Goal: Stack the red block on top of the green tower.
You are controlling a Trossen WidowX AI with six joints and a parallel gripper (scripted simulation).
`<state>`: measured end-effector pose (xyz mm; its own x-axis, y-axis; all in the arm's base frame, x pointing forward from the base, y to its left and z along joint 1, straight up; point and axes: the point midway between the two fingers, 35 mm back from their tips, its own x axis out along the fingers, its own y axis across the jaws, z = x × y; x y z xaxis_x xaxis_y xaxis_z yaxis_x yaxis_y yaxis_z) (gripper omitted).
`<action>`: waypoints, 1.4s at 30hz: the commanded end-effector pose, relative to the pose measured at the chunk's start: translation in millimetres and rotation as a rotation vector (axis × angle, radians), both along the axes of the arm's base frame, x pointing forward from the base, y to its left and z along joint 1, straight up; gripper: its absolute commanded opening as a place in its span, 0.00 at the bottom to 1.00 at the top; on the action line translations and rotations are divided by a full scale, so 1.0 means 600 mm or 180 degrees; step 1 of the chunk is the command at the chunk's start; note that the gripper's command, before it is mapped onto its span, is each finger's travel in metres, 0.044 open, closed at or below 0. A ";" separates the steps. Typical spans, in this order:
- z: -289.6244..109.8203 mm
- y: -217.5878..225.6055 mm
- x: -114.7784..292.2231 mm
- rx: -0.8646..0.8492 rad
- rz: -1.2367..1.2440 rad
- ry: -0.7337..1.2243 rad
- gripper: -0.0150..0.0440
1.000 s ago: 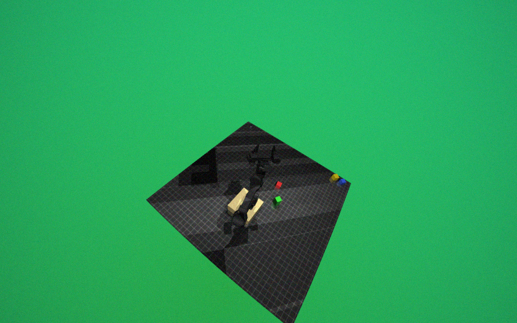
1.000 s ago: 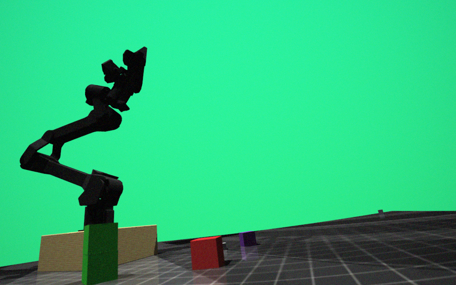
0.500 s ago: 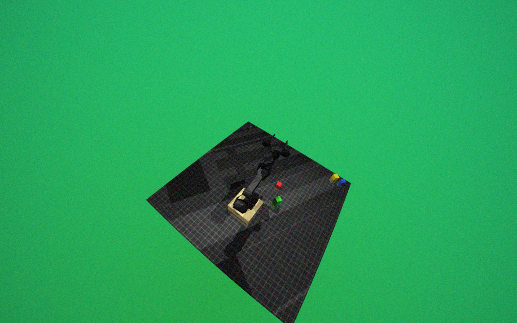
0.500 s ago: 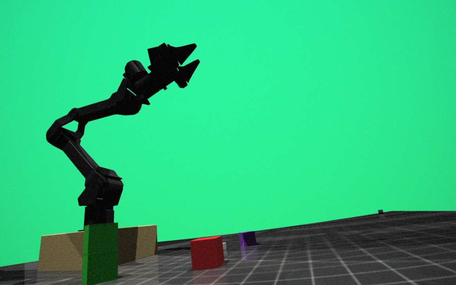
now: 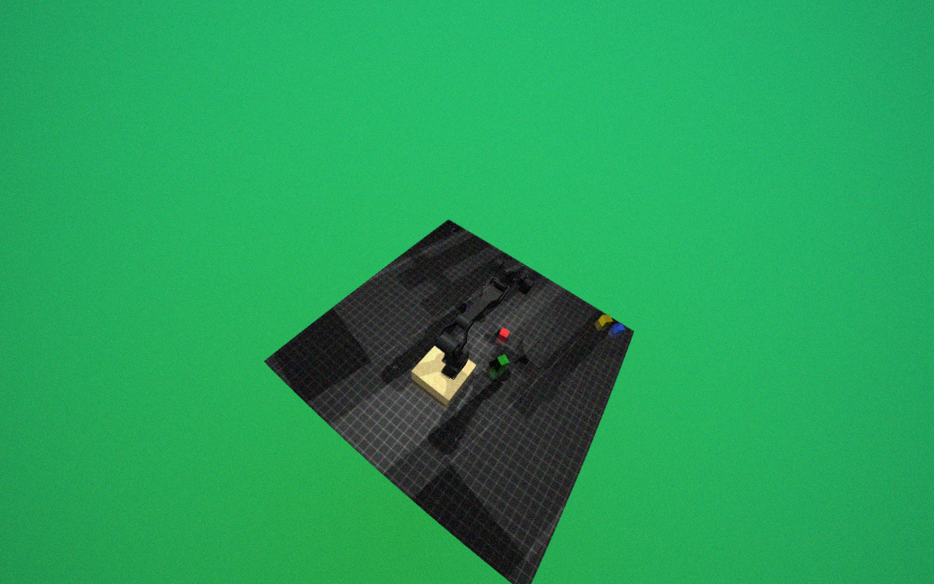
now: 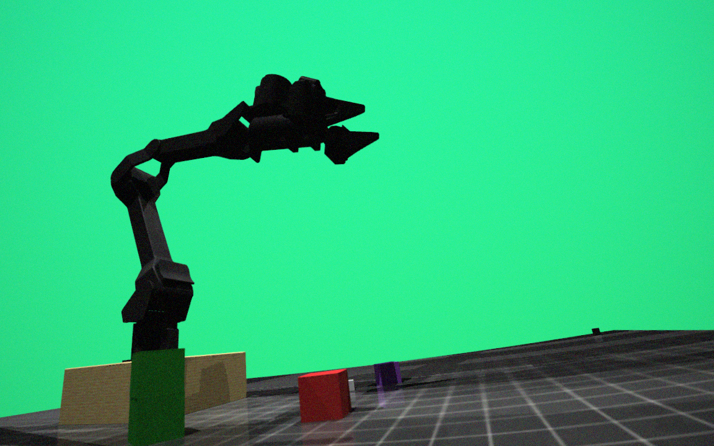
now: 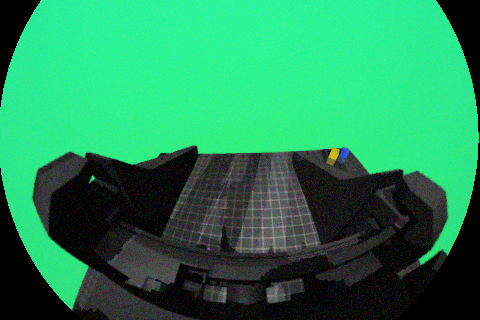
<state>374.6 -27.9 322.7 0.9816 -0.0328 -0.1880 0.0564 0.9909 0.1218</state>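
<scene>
1. Red block [image 6: 323, 394] sits on the dark gridded floor [image 6: 570, 399], at about 12 o'clock from the green tower [image 6: 156, 394] in the top view and near it.
2. Black gripper [image 6: 357, 127] hangs high above, jaws spread wide, pinching nothing.
3. Risk, as I judge it: the tower stands just beside the tan base [image 6: 212, 376], so a low sweep of the arm could topple it.
4. An off-centre release could tip the block off.
5. Blocks look hard, flat-faced and sharp-edged; the floor is glossy.
</scene>
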 end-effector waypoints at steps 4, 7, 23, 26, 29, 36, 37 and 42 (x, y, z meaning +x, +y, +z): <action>-0.132 -0.043 0.027 -0.0256 -0.0079 0.1186 1.00; -0.181 -0.057 0.026 -0.0324 -0.0062 0.1646 1.00; -0.382 -0.121 -0.053 -0.0406 0.0398 0.3953 1.00; -0.401 -0.129 -0.072 -0.0370 0.0517 0.4255 1.00; -0.402 -0.129 -0.074 -0.0366 0.0526 0.4277 1.00; -0.404 -0.130 -0.075 -0.0367 0.0526 0.4277 1.00; -0.409 -0.130 -0.075 -0.0367 0.0526 0.4277 1.00; -0.466 -0.131 -0.072 -0.0366 0.0526 0.4277 1.00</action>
<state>334.8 -106.5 69.8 0.0601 -0.0167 -0.9981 -0.0479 0.9987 -0.0196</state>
